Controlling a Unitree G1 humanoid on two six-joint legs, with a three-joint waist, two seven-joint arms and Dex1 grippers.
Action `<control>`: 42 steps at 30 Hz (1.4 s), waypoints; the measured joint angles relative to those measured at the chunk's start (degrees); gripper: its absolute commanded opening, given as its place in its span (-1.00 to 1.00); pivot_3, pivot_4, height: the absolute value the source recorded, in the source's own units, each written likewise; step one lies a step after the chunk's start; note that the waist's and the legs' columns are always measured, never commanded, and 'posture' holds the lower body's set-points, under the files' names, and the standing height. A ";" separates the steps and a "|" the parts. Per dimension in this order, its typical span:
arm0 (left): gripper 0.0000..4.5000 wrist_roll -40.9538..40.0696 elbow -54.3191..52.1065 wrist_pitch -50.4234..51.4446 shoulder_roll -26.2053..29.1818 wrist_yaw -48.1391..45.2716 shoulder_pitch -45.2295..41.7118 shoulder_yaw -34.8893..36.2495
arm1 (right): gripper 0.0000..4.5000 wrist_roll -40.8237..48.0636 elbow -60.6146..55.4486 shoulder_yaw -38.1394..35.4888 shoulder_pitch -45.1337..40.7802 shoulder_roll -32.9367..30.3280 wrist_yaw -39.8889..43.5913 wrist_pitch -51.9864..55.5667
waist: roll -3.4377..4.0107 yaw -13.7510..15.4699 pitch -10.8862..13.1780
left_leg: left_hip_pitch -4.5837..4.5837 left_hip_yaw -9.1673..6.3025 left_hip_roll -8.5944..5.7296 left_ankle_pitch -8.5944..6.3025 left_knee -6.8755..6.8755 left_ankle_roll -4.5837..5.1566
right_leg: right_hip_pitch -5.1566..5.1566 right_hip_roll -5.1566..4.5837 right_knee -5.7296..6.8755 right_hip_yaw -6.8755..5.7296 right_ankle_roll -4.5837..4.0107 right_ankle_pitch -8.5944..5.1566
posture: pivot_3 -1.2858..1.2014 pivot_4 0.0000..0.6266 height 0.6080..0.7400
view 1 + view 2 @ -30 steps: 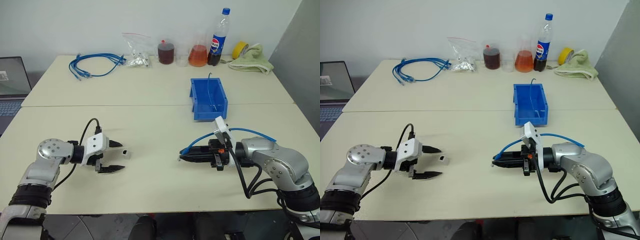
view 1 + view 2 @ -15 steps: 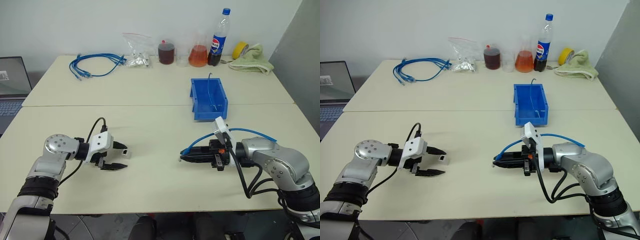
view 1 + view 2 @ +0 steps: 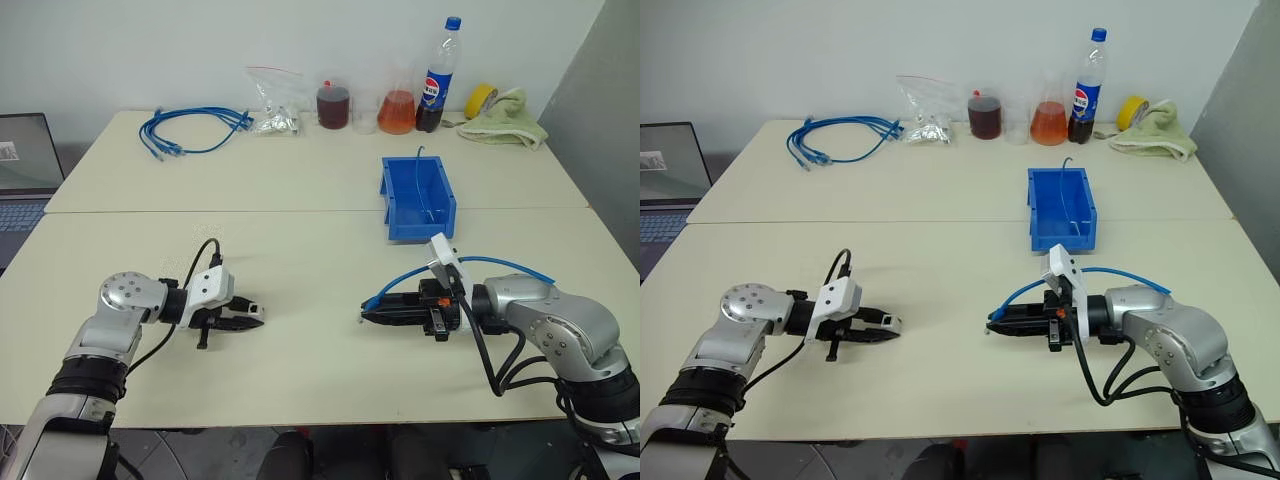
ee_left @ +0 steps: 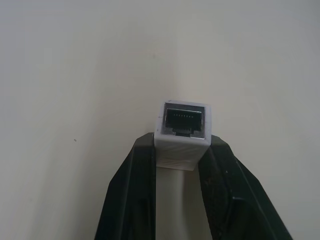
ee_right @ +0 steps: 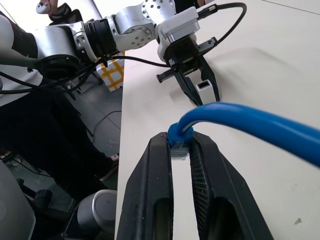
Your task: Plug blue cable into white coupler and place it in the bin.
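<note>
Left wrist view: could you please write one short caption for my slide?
Left gripper's two black fingers close on the white coupler, its open port facing outward above the table.

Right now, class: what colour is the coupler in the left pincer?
White, with a dark socket opening: the white coupler, clearest in the left wrist view.

Left claw point(image 3: 885, 327) pinches the white coupler point(image 3: 894, 323); right claw point(image 3: 992, 326) grips the blue cable point(image 3: 1025, 290).

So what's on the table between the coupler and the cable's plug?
Nothing: from the coupler in the left gripper to the plug in the right gripper, the head views show bare table.
</note>
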 measured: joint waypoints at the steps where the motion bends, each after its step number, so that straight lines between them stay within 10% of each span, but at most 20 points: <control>1: -0.62 -0.32 -0.49 0.50 0.00 0.24 0.41 0.10 | -0.91 0.00 0.00 0.00 0.00 0.00 0.00 0.00 | 0.00 -0.01 0.00 | 0.00 0.00 0.00 0.00 0.00 0.00 | 0.00 0.00 0.00 0.00 0.00 0.00 | 0.03 -0.52 1.00; 21: -0.63 4.73 -28.45 26.78 -3.91 9.73 0.76 -10.41 | -0.91 -8.60 -0.96 2.08 4.90 0.50 -0.77 -10.95 | 0.00 0.07 0.00 | -0.06 0.04 -0.02 0.00 0.18 0.00 | 0.07 0.02 0.02 -0.03 0.00 0.00 | 0.03 -0.52 1.00; 42: -0.63 5.80 -30.81 32.85 -6.80 14.49 -0.18 -13.90 | -0.91 -19.29 6.26 9.10 2.25 7.52 -1.60 -20.74 | 0.08 0.22 -0.06 | 0.20 -0.12 -0.04 -0.01 0.69 0.01 | 0.67 0.04 0.02 -0.18 0.10 0.04 | 0.03 -0.52 1.00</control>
